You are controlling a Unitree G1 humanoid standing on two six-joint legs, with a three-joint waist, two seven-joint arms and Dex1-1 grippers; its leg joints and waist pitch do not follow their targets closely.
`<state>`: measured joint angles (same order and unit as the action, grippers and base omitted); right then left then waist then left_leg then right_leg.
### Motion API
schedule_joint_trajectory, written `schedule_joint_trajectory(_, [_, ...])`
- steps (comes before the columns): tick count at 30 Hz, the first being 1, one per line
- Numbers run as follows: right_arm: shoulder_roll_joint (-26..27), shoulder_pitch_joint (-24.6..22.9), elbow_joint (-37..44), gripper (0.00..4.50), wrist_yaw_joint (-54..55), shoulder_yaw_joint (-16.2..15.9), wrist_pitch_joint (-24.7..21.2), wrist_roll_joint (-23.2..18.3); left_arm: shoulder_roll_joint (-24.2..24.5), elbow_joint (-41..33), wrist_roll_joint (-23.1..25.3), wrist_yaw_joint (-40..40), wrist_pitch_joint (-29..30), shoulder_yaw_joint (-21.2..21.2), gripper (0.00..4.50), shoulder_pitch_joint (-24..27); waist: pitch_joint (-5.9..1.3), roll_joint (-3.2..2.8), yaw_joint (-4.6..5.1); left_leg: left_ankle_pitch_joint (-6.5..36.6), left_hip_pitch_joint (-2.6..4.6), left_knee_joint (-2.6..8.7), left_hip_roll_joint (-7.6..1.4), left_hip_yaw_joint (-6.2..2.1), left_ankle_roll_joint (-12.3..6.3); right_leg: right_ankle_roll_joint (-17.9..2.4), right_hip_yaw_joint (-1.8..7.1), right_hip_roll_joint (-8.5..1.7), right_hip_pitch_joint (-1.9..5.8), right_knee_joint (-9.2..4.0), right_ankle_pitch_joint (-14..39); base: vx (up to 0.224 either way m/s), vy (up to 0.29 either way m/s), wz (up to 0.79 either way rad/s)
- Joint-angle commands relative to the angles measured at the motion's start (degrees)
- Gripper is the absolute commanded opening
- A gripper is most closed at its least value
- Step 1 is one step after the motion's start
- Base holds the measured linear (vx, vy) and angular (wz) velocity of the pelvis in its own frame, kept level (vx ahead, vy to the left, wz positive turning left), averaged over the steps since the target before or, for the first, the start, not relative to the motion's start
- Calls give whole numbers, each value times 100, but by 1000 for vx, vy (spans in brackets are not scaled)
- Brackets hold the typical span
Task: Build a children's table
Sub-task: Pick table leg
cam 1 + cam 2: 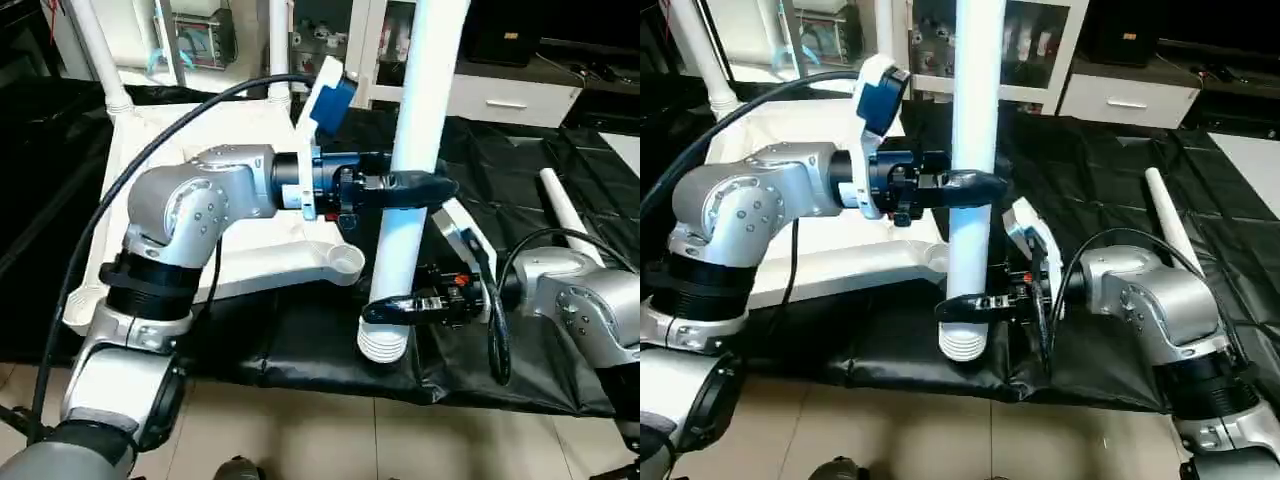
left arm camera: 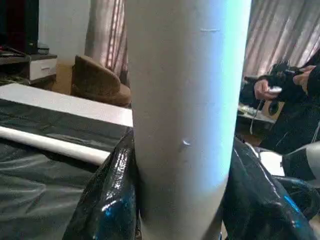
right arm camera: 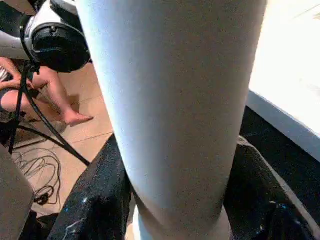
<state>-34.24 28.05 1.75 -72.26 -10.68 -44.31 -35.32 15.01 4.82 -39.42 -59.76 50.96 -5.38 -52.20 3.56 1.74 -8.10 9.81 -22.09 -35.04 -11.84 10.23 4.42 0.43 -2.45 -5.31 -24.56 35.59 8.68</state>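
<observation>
Clearly the white tube leg stands upright over the black-covered surface, just beside the tabletop's corner socket. The left pincer pinches it mid-shaft; the right pincer clasps it just above the threaded end. Hollow plastic, it looks light, stiff and smooth, so it may slip or twist; gripping low near the threads should steady it best.

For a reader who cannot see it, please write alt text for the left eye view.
A white table leg stands upright, threaded end down, held by both grippers: the left gripper at mid-height, the right gripper just above the threads. Behind lies the white tabletop, underside up, with an open corner socket; another leg lies on the black cloth.
</observation>
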Motion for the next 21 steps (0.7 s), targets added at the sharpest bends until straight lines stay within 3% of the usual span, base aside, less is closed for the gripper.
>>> schedule_joint_trajectory(1, [-16, 72, -6, 201, 11, 105, 21, -40, 63, -34, -73, -65, 148, 0, 249, -131, -472, 16, 7, 1074, 92, 375, -40, 14, 17, -1229, 120, -175, 368, -362, 1209, 0, 0, 0])
schedule_joint_trajectory(3, [-29, 61, 2, 200, 50, 164, 53, -34, 92, -15, -127, -110, 198, 36, 249, -135, -469, 14, 9, 1070, 86, 378, -39, 10, 20, -1224, 119, -174, 372, -361, 1219, 0, 0, 0])
schedule_joint_trajectory(6, [-62, 40, 39, 197, 93, 267, 81, -45, 136, -6, -148, -167, 222, 36, 292, -122, -469, 1, 5, 1137, 98, 380, -39, 7, 49, -1217, 118, -173, 363, -370, 1290, 0, 0, 0])
schedule_joint_trajectory(9, [-193, -69, 314, 196, 204, 638, -17, -249, 181, 216, -145, -177, 178, 139, 304, -138, -462, -9, -3, 1178, 100, 384, -32, 13, 61, -1194, 124, -169, 361, -387, 1316, 0, 0, 0])
schedule_joint_trajectory(14, [-328, -238, 551, 192, 261, 888, -63, -370, 208, 448, -19, -51, -1, 272, 339, -151, -455, -20, -14, 1258, 99, 386, -31, 2, 56, -1143, 117, -166, 364, -398, 1407, 0, 0, 0])
schedule_joint_trajectory(15, [-394, -348, 682, 192, 326, 1050, -95, -443, 297, 521, 36, -65, -107, 339, 347, -48, -461, -43, -23, 1293, 108, 390, -33, -6, 72, -1129, 111, -177, 362, -406, 1488, 0, 0, 0])
schedule_joint_trajectory(19, [-435, -456, 852, 191, 487, 1273, -164, -545, 425, 580, 57, -23, -169, 464, 369, 153, -460, -36, 2, 1313, 98, 397, -28, -16, 87, -1073, 107, -169, 373, -408, 1547, 0, 0, 0])
schedule_joint_trajectory(21, [-404, -551, 841, 191, 877, 1477, -17, -366, 584, 565, 276, 247, -388, 580, 369, 457, -452, -57, 15, 1369, 102, 405, -39, -25, 120, -1049, 107, -175, 355, -419, 1629, 0, 0, 0])
